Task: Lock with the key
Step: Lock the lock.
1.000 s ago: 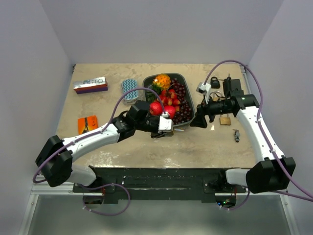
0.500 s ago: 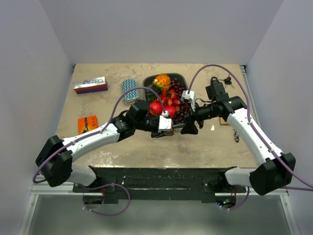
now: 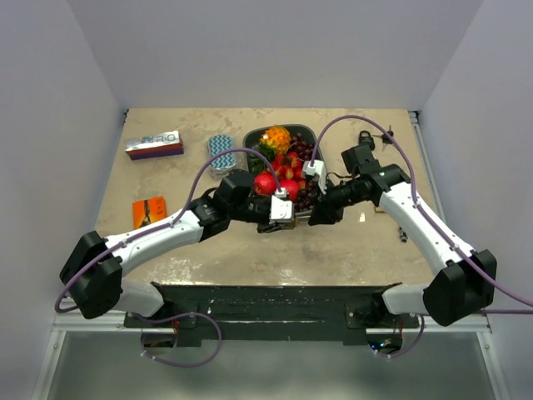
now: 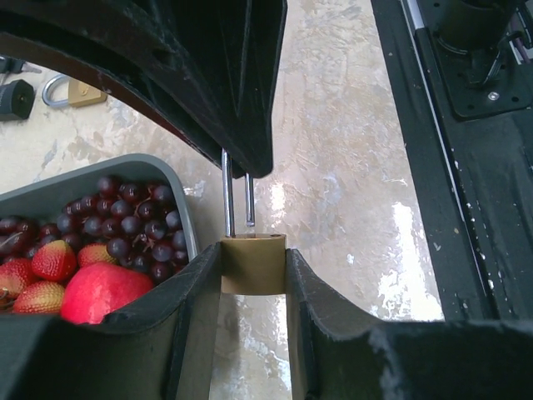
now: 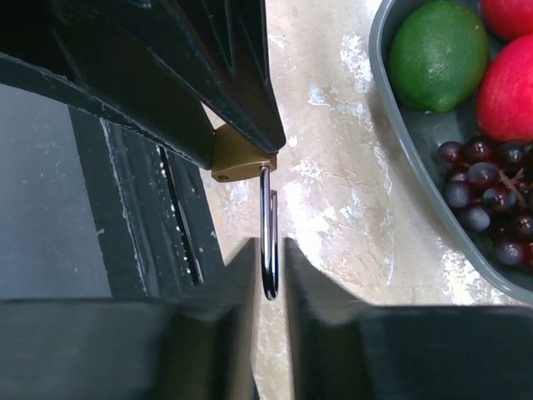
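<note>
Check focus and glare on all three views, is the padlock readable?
Left wrist: padlock sharp, bright glare streaks on the table. Right wrist: shackle in focus, the camera's own fingers blurred and dark. Top external: even light, soft shadows, padlock too small to read.

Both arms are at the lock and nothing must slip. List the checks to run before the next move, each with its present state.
1. Padlock body clamped in the left pincer: ok.
2. Shackle between the fingers of the right pincer: ok. Firm contact: cannot tell.
3. Shackle's short leg seated in the body: not ok, its end hangs free.
4. Key in either pincer: not ok, none visible.
5. Padlock apart from the fruit tray: ok, it is beside the tray, over bare table.
</note>
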Available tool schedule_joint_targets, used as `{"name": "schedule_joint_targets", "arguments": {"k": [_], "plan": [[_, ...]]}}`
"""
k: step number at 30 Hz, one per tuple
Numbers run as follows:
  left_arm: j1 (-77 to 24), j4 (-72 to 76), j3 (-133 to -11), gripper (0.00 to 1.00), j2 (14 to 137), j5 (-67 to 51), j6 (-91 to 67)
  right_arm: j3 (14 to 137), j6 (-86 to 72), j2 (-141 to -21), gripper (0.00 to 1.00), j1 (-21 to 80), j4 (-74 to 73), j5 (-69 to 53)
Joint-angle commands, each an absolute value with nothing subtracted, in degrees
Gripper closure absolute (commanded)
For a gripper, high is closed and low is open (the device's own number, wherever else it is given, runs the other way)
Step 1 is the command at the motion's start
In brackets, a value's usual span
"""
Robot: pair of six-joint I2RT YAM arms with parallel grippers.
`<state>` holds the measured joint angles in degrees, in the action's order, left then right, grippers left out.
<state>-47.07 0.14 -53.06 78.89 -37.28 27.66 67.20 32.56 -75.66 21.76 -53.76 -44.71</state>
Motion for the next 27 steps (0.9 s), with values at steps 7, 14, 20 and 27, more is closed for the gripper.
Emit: {"name": "schedule_joint_targets", "arguments": {"k": [7, 14, 20, 27], "plan": [[-48.25, 8.52, -53.09, 1.00, 76.47, -29.98, 32.24, 71.01, 31.74, -79.01, 1.00, 22.24, -57.39, -53.78], [-50.10, 14.76, -49.05, 1.00, 74.01, -23.03, 36.65, 72.33, 21.81, -81.74, 1.00, 22.06, -54.50, -59.94], [-51.33, 16.96, -47.55, 1.00, 73.74, -19.25, 37.88, 72.77, 15.56, -82.62, 1.00, 22.06, -51.42, -64.32], [-52.03, 18.10, -46.76, 1.00, 73.83, -16.79, 38.76, 71.98, 11.61, -82.97, 1.00, 22.15, -49.57, -66.35]]}}
